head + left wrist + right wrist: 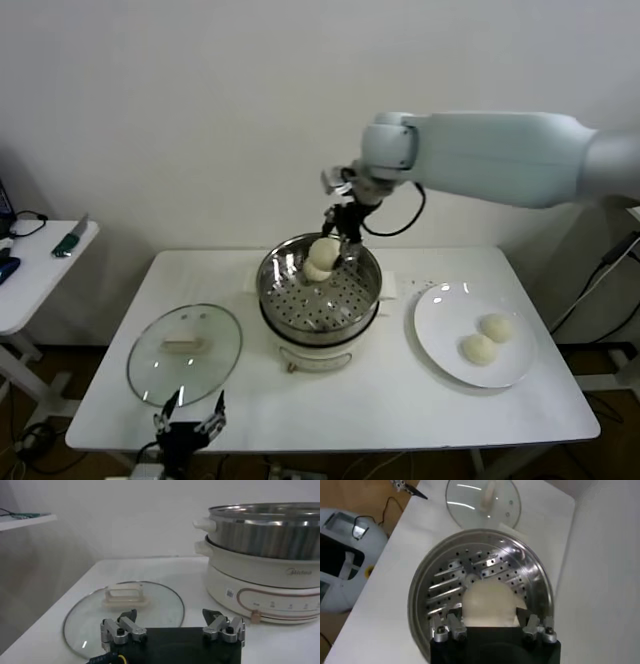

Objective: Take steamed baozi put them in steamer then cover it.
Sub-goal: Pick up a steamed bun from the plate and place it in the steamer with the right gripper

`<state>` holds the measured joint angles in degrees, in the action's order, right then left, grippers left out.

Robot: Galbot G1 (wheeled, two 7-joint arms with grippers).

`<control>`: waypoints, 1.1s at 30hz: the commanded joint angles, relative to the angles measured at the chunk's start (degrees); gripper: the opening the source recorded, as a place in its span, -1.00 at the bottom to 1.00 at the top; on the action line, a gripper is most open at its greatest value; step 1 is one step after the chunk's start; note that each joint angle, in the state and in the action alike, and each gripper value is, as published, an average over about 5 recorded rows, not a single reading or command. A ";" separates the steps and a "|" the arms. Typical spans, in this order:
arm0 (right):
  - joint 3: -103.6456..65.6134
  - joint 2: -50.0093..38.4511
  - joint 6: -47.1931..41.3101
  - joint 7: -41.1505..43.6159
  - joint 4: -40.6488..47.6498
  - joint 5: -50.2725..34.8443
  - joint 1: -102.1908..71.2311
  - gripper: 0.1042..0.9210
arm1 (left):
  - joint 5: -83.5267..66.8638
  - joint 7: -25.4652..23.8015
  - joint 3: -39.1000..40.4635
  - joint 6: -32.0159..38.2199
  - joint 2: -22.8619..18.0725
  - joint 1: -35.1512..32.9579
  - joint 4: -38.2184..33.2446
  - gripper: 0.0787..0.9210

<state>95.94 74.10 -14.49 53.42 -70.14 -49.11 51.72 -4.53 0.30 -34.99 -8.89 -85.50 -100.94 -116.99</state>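
Midway through the loading — the right hand (337,243) hangs over the far side of the steamer (320,290), its fingers clasped around 1 baozi (487,600) that fills the gap between them in the right wrist view. A second bun (316,270) appears to lie just below it on the perforated floor, at the far rim. 2 more buns (487,338) wait on the white plate (436,340) to the steamer's right, well apart from the pot. The cover (185,350) lies flat on the table (400,400) to the steamer's left, handle up. The left hand (188,425) sits idle at the table's near edge, just beside the cover, fingers spread and holding nothing.

By the look of it, the step in hand is setting down bun number 2. The next move likely calls for lowering it beside its neighbour — not on top — then letting go and rising clear of the steel wall.
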 commanded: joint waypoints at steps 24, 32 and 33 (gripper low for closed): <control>0.28 18.73 -1.61 -2.19 22.24 6.65 -17.69 0.49 | -0.03 0.03 0.07 0.24 0.33 0.34 1.12 0.77; -0.31 18.45 -1.66 -2.66 22.01 6.56 -17.49 0.49 | -0.02 0.02 0.12 0.10 0.16 0.35 0.97 0.77; -0.52 18.28 -1.66 -2.75 21.81 6.50 -17.49 0.49 | -0.01 0.02 0.16 0.07 0.13 0.34 0.94 0.77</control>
<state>95.87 91.55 -16.04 51.07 -49.68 -43.34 35.69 -4.55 0.33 -34.95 -8.71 -85.22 -100.57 -115.91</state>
